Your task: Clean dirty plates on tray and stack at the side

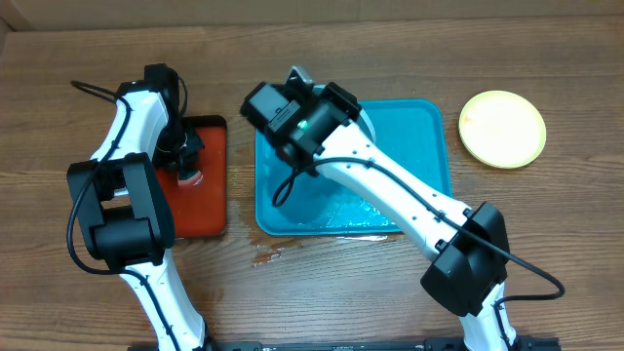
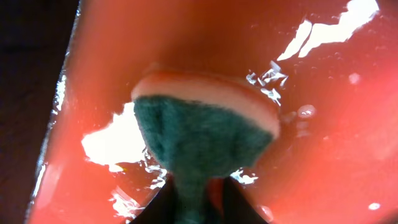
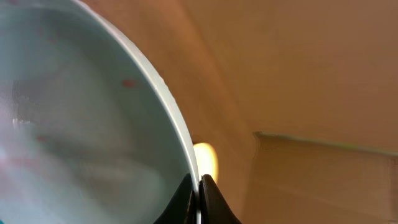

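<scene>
My right gripper (image 1: 302, 83) hangs over the cyan tray (image 1: 429, 166). In the right wrist view its jaws (image 3: 198, 182) are shut on the rim of a mint-rimmed plate (image 3: 74, 112), held tilted up, with a few small red specks on its pale face. In the overhead view only an edge of this plate (image 1: 367, 121) shows under the arm. A yellow-green plate (image 1: 502, 129) lies on the table right of the tray. My left gripper (image 1: 185, 166) is letting go of a green sponge (image 2: 199, 137), pressed on the wet red tray (image 2: 323, 124). No third plate shows.
The red, black-rimmed tray (image 1: 205, 205) lies left of the cyan tray. Water glistens in the cyan tray's front part, and a small spill (image 1: 265, 255) wets the table by its front left corner. A cardboard wall stands behind the table.
</scene>
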Controlling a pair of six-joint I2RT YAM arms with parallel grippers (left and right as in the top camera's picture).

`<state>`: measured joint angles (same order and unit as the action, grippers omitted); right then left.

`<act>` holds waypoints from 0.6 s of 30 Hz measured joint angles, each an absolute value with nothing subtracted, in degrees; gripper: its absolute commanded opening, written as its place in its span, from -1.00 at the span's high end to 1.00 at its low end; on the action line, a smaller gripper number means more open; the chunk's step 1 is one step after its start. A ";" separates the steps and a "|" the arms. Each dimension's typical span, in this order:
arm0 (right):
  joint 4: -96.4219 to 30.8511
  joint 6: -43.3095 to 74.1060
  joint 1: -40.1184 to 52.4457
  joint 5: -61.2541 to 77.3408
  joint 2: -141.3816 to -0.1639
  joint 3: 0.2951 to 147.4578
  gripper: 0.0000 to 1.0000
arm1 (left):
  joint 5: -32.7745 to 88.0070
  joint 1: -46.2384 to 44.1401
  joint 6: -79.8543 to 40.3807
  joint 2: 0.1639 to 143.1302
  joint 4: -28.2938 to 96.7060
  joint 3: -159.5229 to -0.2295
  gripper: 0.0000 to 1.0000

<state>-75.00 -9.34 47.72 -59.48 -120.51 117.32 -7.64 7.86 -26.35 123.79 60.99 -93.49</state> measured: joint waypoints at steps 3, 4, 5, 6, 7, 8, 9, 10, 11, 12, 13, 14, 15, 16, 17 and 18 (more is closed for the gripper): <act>-75.00 -11.03 48.93 -63.90 -120.51 117.32 0.93 | -7.29 7.88 -25.26 123.79 61.67 -93.62 0.28; -74.96 -12.23 49.32 -65.28 -120.51 117.32 0.93 | -7.22 7.88 -25.12 123.79 62.59 -93.86 0.27; -74.96 -13.28 49.60 -66.15 -120.51 117.32 0.93 | -7.07 7.88 -25.04 123.79 64.05 -94.50 0.26; -74.96 -14.31 49.87 -66.83 -120.51 117.32 0.93 | -7.03 7.88 -24.93 123.79 65.60 -95.50 0.24; -74.81 -15.31 50.11 -67.44 -120.51 117.32 0.93 | -6.92 7.88 -24.86 123.81 67.02 -96.77 0.21; -74.30 -16.38 50.41 -68.12 -120.51 117.32 0.93 | -6.85 7.88 -24.84 123.79 68.36 -98.35 0.17; -73.06 -17.61 50.81 -69.01 -120.51 117.32 0.93 | -6.81 7.88 -24.80 123.79 70.04 -100.57 0.08; -71.94 -18.26 51.09 -69.60 -120.51 117.32 0.93 | -6.66 7.88 -24.82 123.79 71.11 -102.48 0.03; -70.26 -19.51 51.35 -70.41 -120.51 117.32 0.93 | -6.59 7.88 -24.75 123.79 72.44 -104.57 -0.05; -68.51 -20.67 51.64 -71.07 -120.51 117.34 0.93 | -6.46 7.88 -24.51 123.79 73.56 -106.56 -0.13; -67.29 -21.67 51.90 -71.53 -120.51 117.34 0.92 | -6.31 7.88 -24.25 123.79 74.63 -108.62 -0.22; -65.87 -22.52 52.07 -71.31 -120.51 117.34 0.92 | -6.17 7.88 -24.10 123.76 75.40 -110.24 -0.37; -65.21 -22.98 52.23 -70.61 -120.51 117.34 0.92 | -6.00 7.88 -23.83 123.74 75.94 -111.50 -0.57; -65.87 -23.64 52.27 -67.94 -120.51 117.49 0.92 | -5.93 7.88 -23.62 123.72 76.14 -112.40 -0.95; -66.65 -24.03 52.27 -65.89 -120.51 117.54 0.92 | -5.76 7.88 -23.81 123.72 76.18 -112.81 -1.00; -68.53 -25.02 52.23 -62.04 -120.51 117.60 0.92 | -5.65 7.88 -23.79 123.72 76.29 -112.90 -0.99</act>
<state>-68.53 -25.02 52.23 -62.04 -120.51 117.60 -5.65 7.88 -23.79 123.72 76.29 -112.90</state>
